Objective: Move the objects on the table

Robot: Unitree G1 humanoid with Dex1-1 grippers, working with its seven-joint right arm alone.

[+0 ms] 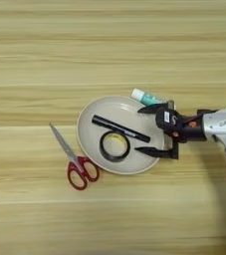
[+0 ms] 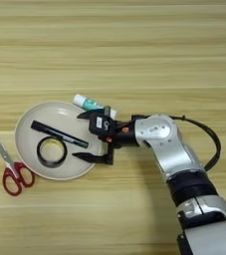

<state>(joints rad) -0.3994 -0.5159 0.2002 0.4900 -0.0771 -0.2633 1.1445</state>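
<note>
Beige plate (image 1: 92, 117) on table (image 1: 109, 45), marker pen (image 1: 120, 128) and tape ring (image 1: 114, 146) inside it, pincer (image 1: 142, 129) spread apart over plate's right rim, just right of marker's tip, holding nothing

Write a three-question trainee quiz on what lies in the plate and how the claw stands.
1. True or false: the slim black marker pen lies inside the round beige plate.
2. Which item lies on the light wood table, left of the plate? A) red-handled scissors B) small black tape ring C) white-and-green glue stick
3. Fill in: the black two-fingered claw at the plate's right rim is ____ (open/shut).

Key: 1 true; 2 A; 3 open, its fingers spread apart with nothing held.
</note>
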